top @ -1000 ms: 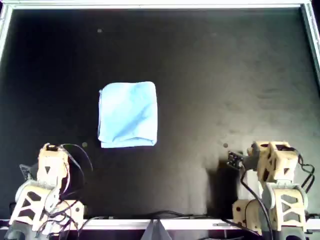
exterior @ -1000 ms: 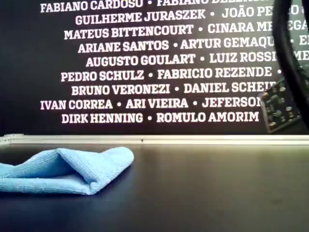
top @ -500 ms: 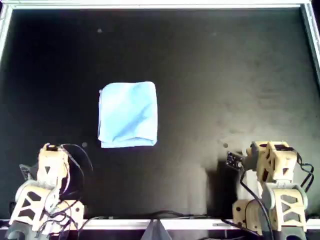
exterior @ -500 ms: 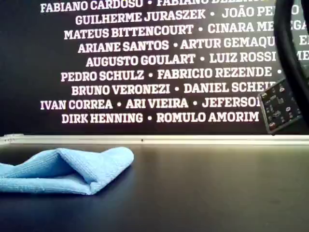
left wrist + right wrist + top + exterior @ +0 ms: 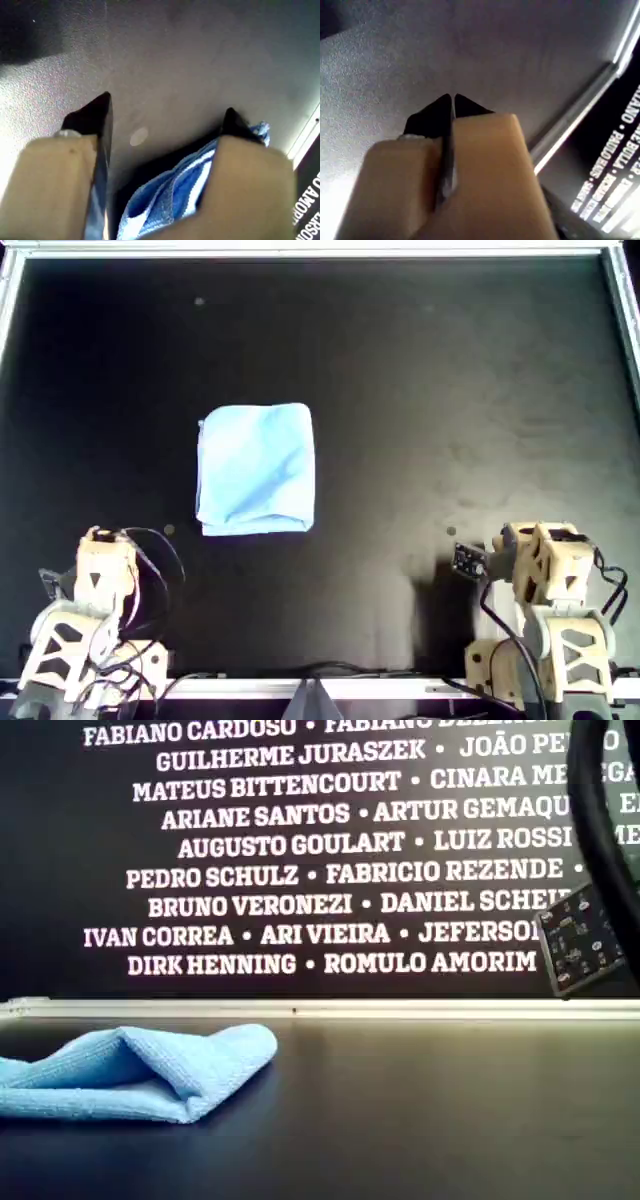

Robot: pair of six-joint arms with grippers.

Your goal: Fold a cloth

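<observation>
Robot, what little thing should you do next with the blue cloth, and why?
Probably just close my first gripper and rest. The cloth already lies folded over on the black table, apart from both arms. My first gripper is open and empty, and my second gripper is shut. The fold looks a bit puffy, though.

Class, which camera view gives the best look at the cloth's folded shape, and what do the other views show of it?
The overhead view: the whole cloth appears as a folded rectangle, clear of both arms. The exterior view shows its layered fold edge-on, cut off at that view's left. The first wrist view shows only a blue patch between the open jaws. The second wrist view shows none.
</observation>
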